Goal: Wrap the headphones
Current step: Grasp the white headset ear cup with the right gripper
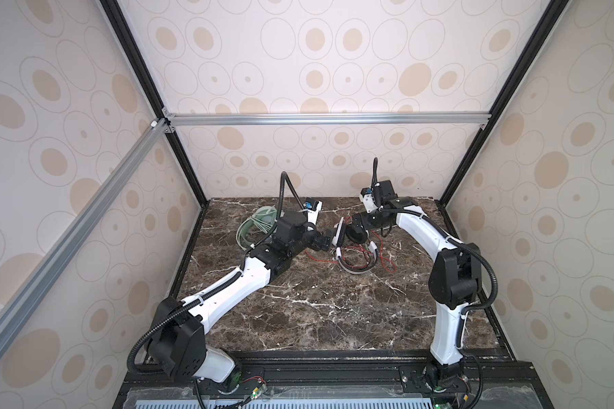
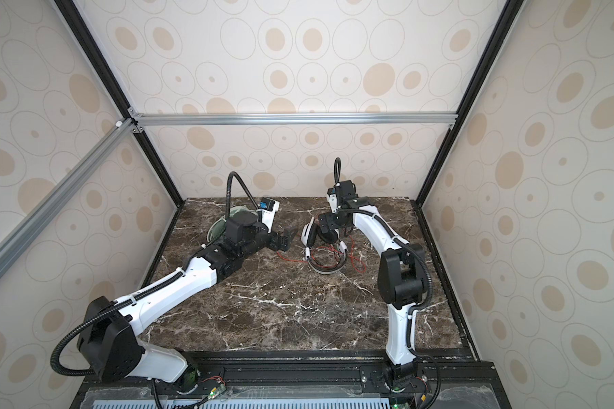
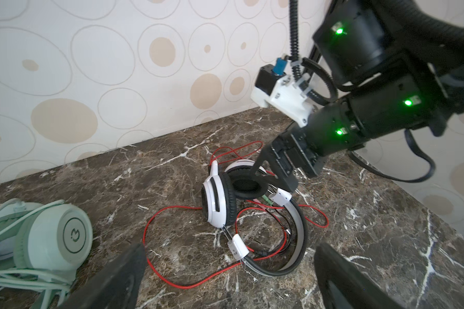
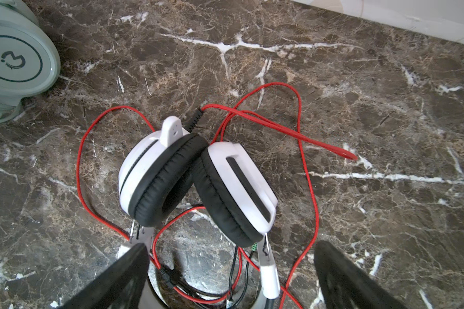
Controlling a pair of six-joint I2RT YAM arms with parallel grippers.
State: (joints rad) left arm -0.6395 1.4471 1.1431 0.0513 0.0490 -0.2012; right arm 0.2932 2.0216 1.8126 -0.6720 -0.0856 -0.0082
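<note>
Left wrist view: the white-and-black headphones [image 3: 217, 198] lie on the dark marble worktop [image 3: 386, 227]. One ear cup stands on edge, the other tilts with its black pad facing up, and the grey headband curves toward the camera. Their thin red cable [image 3: 144, 235] sprawls in loose loops around and through the headband. The left jaws frame the bottom of this view; their two dark fingers [image 3: 118, 278] are set wide apart with nothing between them. The right jaws hang just over the ear cups. Whether a tip touches the pad cannot be told.

Right wrist view: both ear cups [image 4: 156, 171] lean together on the marble. The red cable [image 4: 279, 128] trails away from them. The right jaws are spread wide and empty, with the headband's white sliders below them.

Both top views place these headphones [image 1: 341, 233] [image 2: 309, 232] mid-worktop toward the back wall. The left jaws are held high above the worktop. The mint green headphones [image 1: 259, 221] [image 3: 56, 240] rest at the back left, partly hidden behind the left arm [image 1: 234, 287]. Their pale green cable [image 1: 249, 230] is looped against them.
</note>
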